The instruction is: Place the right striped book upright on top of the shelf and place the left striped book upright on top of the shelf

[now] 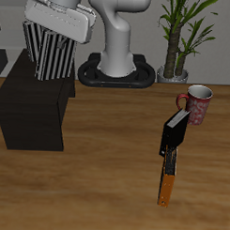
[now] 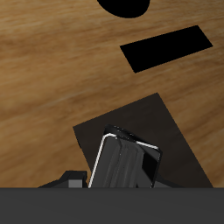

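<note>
My gripper is shut on a black-and-white striped book and holds it upright, slightly tilted. The book's lower edge is at about the top of the shelf, a low matte black box near the table's back. In the wrist view the book shows edge-on over the shelf's dark flat top. A second book, dark and seen edge-on, stands tilted on the table beside the mug. An orange-and-black book stands just in front of it.
A pink mug stands behind the second book. The robot's base and a potted plant are at the table's back. A flat black shape shows on the wood beyond the shelf in the wrist view.
</note>
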